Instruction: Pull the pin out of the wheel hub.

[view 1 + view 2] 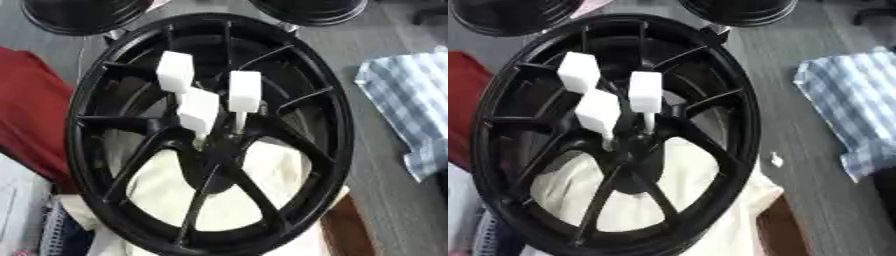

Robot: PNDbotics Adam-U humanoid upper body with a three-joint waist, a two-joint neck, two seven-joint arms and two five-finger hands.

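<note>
A black spoked wheel hub (96,165) fills the middle of both eye views, lying tilted over a cream cloth (232,200). Three pins with white block heads stand up from its centre: one at the upper left (174,71), one lower in the middle (199,110), one to the right (244,91) with a thin white shaft running down into the hub. Neither of my hands shows in either view.
Two more black wheels lie at the top edge, left (83,15) and right (311,10). A red cloth (31,115) lies at the left, a blue checked cloth (411,105) at the right on the grey surface. A brown edge (346,227) shows at the lower right.
</note>
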